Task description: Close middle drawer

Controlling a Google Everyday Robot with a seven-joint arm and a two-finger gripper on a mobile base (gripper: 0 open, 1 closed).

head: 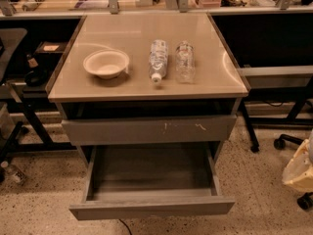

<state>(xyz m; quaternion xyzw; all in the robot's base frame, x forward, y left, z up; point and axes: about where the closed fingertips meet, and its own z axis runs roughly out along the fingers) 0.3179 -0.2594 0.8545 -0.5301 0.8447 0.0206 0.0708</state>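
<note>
Camera view shows the middle drawer (151, 207) pulled well out below the desk (146, 84), its long front running left to right, with the claw (299, 169) at the frame's right edge, well apart to the drawer's right and probably needing to come round in front; wide or narrow cannot be told.

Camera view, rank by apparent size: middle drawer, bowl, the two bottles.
1. middle drawer
2. bowl
3. lying bottle and upright bottle: alike, unranked
The gripper sits at the right edge, apart from the drawer.
</note>
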